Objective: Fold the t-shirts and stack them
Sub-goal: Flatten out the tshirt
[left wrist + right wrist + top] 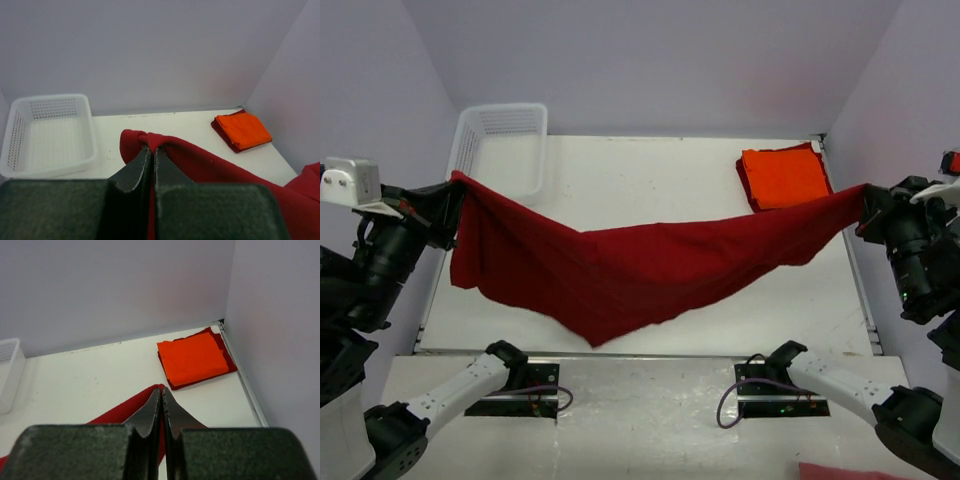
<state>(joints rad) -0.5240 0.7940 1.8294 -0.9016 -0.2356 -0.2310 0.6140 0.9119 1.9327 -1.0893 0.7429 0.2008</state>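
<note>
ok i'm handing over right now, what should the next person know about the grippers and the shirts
Left gripper: shut on one end of the crimson t-shirt.
Right gripper: shut on the other end.
The shirt hangs stretched between them, its middle sagging toward the table.
Done: orange t-shirt lies folded at the far right corner, on a folded dark red cloth.
To do: lay the crimson shirt down, fold it, stack it there.

The top camera looks down on the whole counter [650, 170]. The 2 wrist cameras face far, sharing the orange t-shirt [243, 131].
</note>
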